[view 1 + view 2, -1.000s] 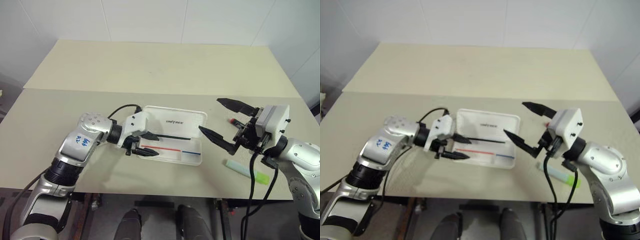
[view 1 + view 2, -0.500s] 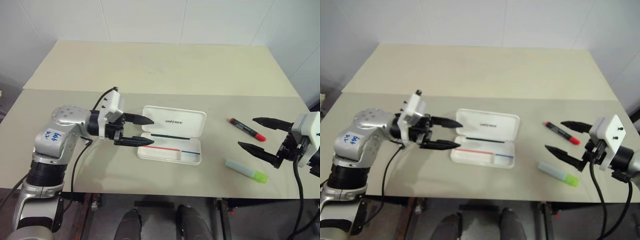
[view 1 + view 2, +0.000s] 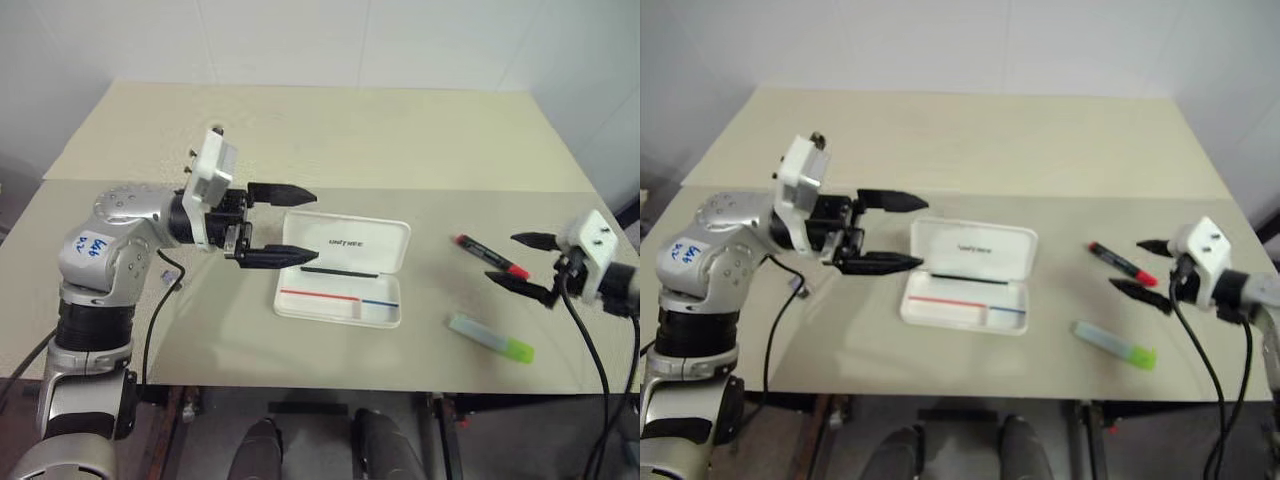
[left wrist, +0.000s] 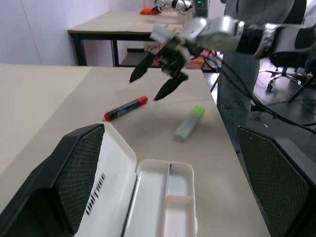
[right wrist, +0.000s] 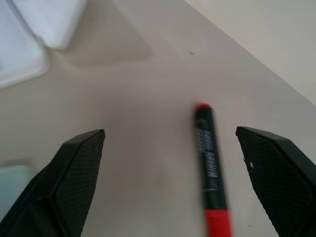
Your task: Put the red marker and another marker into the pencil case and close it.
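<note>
The pencil case [image 3: 342, 270] lies open on the table [image 3: 300, 140], lid laid back, tray holding no marker. The left gripper [image 3: 300, 224] hovers above the table just beside the case's lid corner, fingers spread wide and holding nothing; its tips point toward the case. The right gripper [image 3: 518, 261] is well apart from the case, fingers also spread wide and holding nothing. The red marker [image 3: 492, 256] lies on the table directly ahead of the right gripper, its near end apparently between the fingertips though not touched. The green highlighter [image 3: 490, 337] lies on the table near the right gripper, beside its lower finger, toward the table's front edge
</note>
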You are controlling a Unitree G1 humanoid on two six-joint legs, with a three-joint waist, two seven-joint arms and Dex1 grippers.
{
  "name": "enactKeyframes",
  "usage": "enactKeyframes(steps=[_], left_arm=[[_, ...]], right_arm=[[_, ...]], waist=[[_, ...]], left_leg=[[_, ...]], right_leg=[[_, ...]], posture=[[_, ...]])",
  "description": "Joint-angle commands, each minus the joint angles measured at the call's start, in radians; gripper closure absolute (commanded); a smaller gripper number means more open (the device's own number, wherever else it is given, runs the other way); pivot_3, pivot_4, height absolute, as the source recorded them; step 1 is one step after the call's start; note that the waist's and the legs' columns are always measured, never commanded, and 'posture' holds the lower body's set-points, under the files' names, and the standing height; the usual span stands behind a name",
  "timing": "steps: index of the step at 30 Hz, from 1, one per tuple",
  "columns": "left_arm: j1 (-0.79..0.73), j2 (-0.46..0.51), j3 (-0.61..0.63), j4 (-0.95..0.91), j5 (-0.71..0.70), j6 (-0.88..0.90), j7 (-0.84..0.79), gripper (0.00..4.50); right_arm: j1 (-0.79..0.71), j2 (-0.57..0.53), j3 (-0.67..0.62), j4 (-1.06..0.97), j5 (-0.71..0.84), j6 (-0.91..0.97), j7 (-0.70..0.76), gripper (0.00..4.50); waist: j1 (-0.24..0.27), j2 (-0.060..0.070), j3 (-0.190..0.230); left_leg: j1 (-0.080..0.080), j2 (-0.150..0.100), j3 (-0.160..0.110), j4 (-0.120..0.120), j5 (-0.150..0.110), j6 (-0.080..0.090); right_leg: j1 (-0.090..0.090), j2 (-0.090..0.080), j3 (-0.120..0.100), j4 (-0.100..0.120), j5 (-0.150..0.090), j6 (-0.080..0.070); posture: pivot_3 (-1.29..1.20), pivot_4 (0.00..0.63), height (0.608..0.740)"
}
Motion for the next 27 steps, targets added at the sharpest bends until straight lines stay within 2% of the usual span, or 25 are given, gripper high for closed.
enactKeyframes(steps=[1, 8, 15, 16, 18, 26, 27], left_arm=[[-0.035, 0.031, 0.019, 0.02, -0.017, -0.005, -0.026, 0.02], [-0.065, 0.081, 0.008, 0.081, 0.0, -0.045, -0.101, 0.02], [-0.079, 0.112, 0.001, 0.133, 0.018, -0.081, -0.153, 0.02], [-0.079, 0.112, 0.002, 0.137, 0.018, -0.083, -0.155, 0.0], [-0.078, 0.112, 0.003, 0.147, 0.018, -0.089, -0.161, 0.0], [-0.083, 0.1, -0.002, 0.174, 0.035, -0.128, -0.169, 0.0], [-0.085, 0.098, -0.003, 0.178, 0.037, -0.133, -0.17, 0.0]], right_arm=[[-0.092, 0.012, 0.06, 0.209, -0.07, -0.103, 0.06, 0.0], [-0.262, 0.045, 0.135, 0.526, -0.17, -0.227, 0.095, 0.0], [-0.334, 0.051, 0.143, 0.692, -0.219, -0.285, 0.083, 0.0], [-0.336, 0.049, 0.144, 0.705, -0.222, -0.287, 0.085, 0.42], [-0.333, 0.045, 0.142, 0.722, -0.225, -0.293, 0.097, 0.9], [-0.324, 0.045, 0.128, 0.702, -0.207, -0.297, 0.132, 3.81], [-0.324, 0.045, 0.128, 0.695, -0.208, -0.298, 0.129, 3.92]], waist=[[0.0, 0.0, 0.0], [0.001, 0.001, 0.001], [0.003, 0.001, 0.001], [0.003, 0.001, 0.001], [0.003, 0.001, 0.001], [0.003, 0.001, 0.001], [0.003, 0.001, 0.001]], left_leg=[[0.0, 0.0, 0.0, -0.001, 0.0, 0.0], [-0.001, 0.0, 0.0, -0.004, 0.0, 0.0], [-0.001, 0.0, 0.001, -0.004, 0.0, -0.001], [-0.001, 0.0, 0.001, -0.004, 0.0, -0.001], [-0.001, 0.0, 0.001, -0.004, 0.0, -0.001], [0.0, 0.0, 0.001, -0.002, 0.0, -0.002], [0.0, 0.0, 0.001, -0.002, 0.0, -0.002]], right_leg=[[0.0, 0.0, 0.0, 0.0, 0.0, 0.001], [-0.001, 0.0, 0.0, -0.001, 0.003, 0.006], [-0.001, 0.0, 0.0, -0.001, 0.002, 0.007], [-0.001, 0.0, 0.0, 0.0, 0.002, 0.007], [-0.001, 0.0, 0.0, 0.0, 0.002, 0.007], [0.0, 0.0, 0.001, 0.0, 0.003, 0.008], [0.0, 0.0, 0.001, 0.001, 0.003, 0.008]], posture=[[0.0, 0.15, 0.74], [0.0, 0.15, 0.74], [0.0, 0.15, 0.74], [0.0, 0.15, 0.74], [0.0, 0.15, 0.74], [0.0, 0.15, 0.74], [0.0, 0.15, 0.74]])
